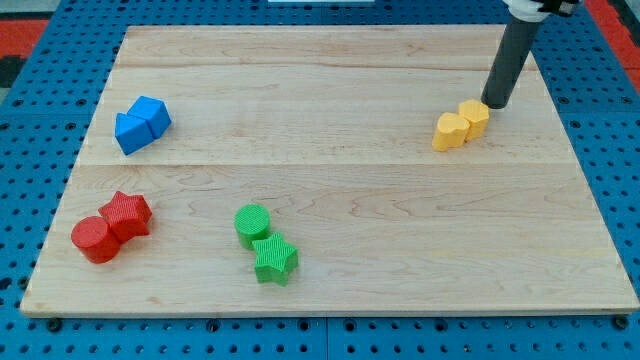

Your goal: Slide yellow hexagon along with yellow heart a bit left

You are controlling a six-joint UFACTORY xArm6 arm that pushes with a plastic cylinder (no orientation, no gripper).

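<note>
Two yellow blocks point(461, 125) beside my tip point(494, 105).

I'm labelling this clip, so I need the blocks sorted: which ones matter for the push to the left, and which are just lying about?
In the job:
yellow hexagon
yellow heart, touching it
my tip, at the hexagon's right

Lying about:
blue blocks
red star
red cylinder
green cylinder
green star
</note>
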